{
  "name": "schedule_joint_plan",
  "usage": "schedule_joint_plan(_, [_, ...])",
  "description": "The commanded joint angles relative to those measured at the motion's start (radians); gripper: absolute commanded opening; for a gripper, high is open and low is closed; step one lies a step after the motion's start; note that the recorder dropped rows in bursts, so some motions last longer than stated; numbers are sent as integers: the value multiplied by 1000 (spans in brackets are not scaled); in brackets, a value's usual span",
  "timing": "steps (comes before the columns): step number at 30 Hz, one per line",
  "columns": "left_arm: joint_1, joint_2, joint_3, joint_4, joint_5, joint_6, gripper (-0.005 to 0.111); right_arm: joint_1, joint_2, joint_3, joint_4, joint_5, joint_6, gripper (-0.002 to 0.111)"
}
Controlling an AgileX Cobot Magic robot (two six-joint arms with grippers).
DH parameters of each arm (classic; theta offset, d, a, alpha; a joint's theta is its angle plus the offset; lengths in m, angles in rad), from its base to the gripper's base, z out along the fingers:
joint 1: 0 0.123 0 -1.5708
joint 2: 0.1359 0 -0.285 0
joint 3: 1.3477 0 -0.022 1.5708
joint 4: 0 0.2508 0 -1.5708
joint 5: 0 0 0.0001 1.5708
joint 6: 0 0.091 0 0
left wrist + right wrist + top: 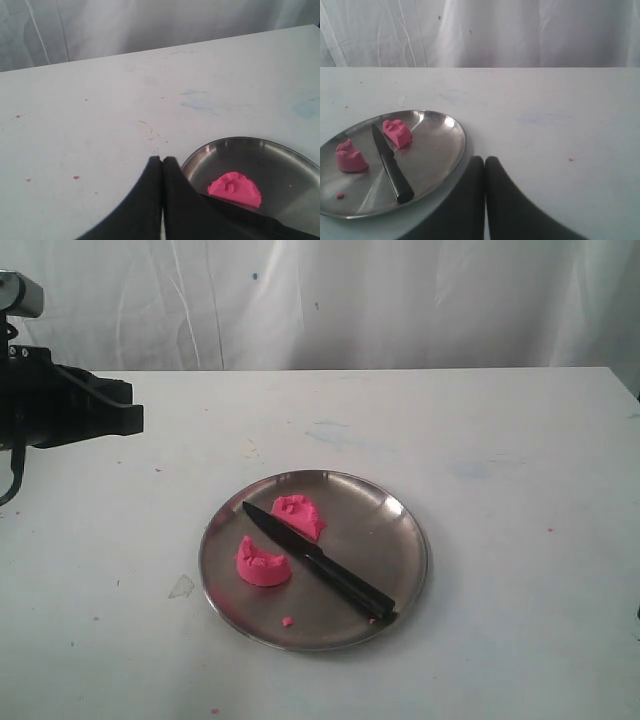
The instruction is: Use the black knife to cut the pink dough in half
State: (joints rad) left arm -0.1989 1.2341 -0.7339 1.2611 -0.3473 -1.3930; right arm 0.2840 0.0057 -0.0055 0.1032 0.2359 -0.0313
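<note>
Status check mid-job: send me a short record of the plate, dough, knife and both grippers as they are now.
plate: steel plate on the white table
dough: pink dough in two separate pieces, second piece on the other side of the blade
knife: black knife lying on the plate between the pieces, held by neither gripper
crumb: tiny pink crumb near the plate's front rim
left gripper: shut, empty, off the plate
right gripper: shut, empty, off the plate
cut: appears done

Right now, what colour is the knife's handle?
Black, like its blade; the exterior view shows the black knife best.
</note>
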Motion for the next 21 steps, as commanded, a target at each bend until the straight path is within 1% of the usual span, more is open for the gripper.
schedule_joint_plan(1, [-6,-12,5,7,1,3,0,-6,-6,6,29,16,4,0])
schedule_joint_plan(21, [-6,-12,5,7,1,3,0,-6,-6,6,46,21,8,0])
